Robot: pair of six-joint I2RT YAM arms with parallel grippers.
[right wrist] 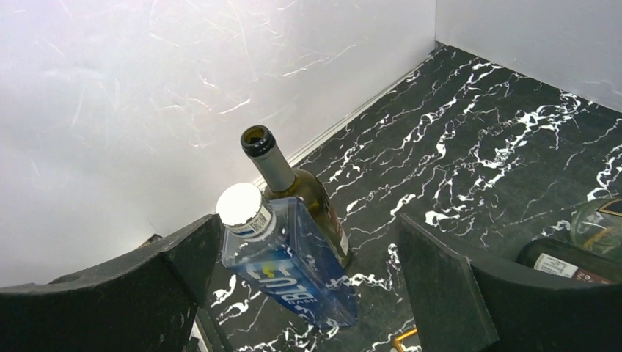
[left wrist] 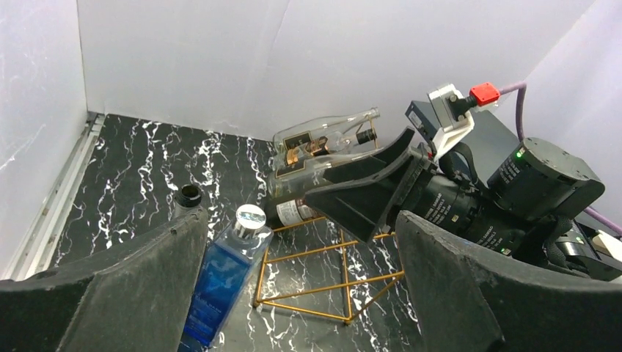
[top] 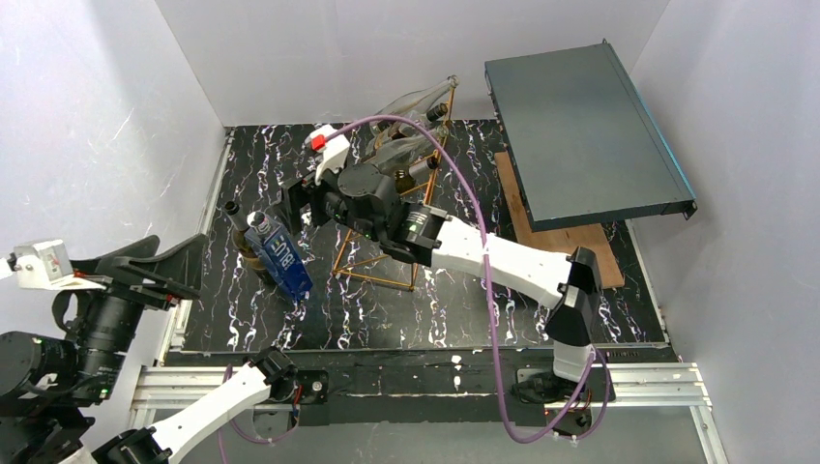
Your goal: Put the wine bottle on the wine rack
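On the black, white-veined marble tabletop, one olive-green glass wine bottle with an open neck stands upright at the left side, apart from the copper-gold wire wine rack. One blue square bottle with a silver cap stands just in front of it, between it and the right gripper, whose jaws are spread wide and hold nothing. The left gripper is likewise spread and empty, high at the near left. The rack carries what appear to be four lying bottles: three clear glass bottles and one dark labelled bottle. From above, the right arm hides much of them. One dark flat metal box sits tilted at the far right over one wooden board.
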